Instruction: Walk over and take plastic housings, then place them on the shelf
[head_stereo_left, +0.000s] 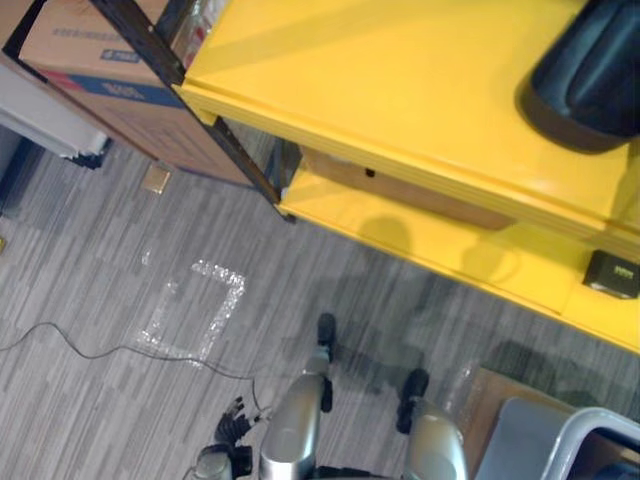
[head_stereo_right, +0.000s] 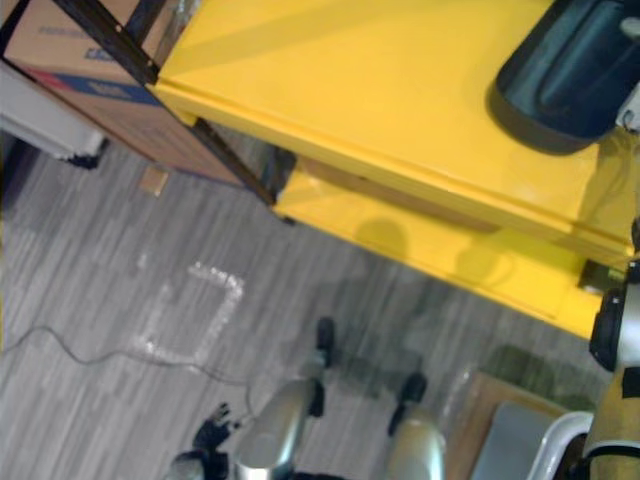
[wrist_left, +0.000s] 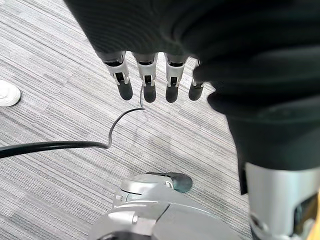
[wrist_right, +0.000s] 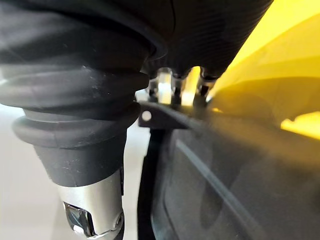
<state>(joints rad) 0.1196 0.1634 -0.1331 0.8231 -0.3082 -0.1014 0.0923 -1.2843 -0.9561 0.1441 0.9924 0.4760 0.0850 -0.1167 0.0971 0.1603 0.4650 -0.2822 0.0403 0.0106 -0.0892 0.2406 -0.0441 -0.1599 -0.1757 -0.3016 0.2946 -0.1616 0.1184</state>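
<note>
1. Left robot hand (wrist_left: 148, 80) hangs released over the carpet (wrist_left: 50, 110); keep it idle.
2. The dark plastic housing (head_stereo_left: 590, 70) lies on the yellow shelf (head_stereo_left: 400, 90), on its top board.
3. Right robot hand (wrist_right: 170, 82) sits against the housing, its grasp impossible to tell; seat the housing flat, away from the front edge.

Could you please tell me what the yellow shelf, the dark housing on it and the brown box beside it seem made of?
The shelf looks like painted metal or board: smooth glossy yellow, soft reflections. The housing seems moulded plastic: dark, rounded, faint sheen. The box looks like matte brown cardboard with printed sides.
</note>
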